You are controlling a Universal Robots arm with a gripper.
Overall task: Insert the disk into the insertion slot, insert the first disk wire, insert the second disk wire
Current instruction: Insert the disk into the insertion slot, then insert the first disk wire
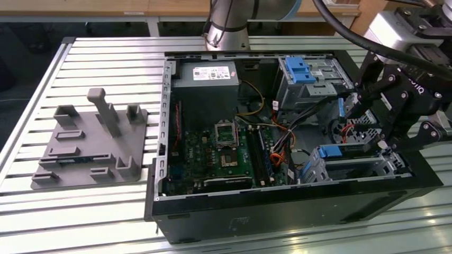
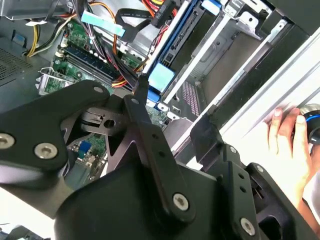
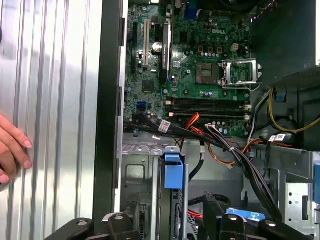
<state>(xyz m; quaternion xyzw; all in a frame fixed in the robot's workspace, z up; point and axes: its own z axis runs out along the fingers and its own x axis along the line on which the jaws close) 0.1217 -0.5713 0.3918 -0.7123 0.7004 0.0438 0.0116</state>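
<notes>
The disk (image 1: 346, 152) lies in the insertion slot (image 1: 385, 165), a perforated silver bay at the case's front corner on the exterior view's right. Its blue carrier tab (image 3: 173, 170) faces the motherboard, and its blue edge (image 2: 172, 42) shows in the second wrist view. My gripper (image 1: 372, 132) hangs just above the slot, open, with nothing between its black fingers (image 2: 141, 102). The slot lies below my gripper (image 3: 170, 224) in the first wrist view. The thin red first disk wire (image 1: 345, 129) lies loose beside the bay, red showing by the fingers (image 3: 196, 215). Which cable is the second disk wire I cannot tell.
A taller bay with a blue latch (image 1: 302, 71) stands behind the slot. Bundled black, yellow and orange wires (image 3: 235, 155) cross from the motherboard (image 1: 226, 153). A grey fixture (image 1: 92, 143) sits on the slatted table. A person's hand (image 2: 289, 137) rests beside the case.
</notes>
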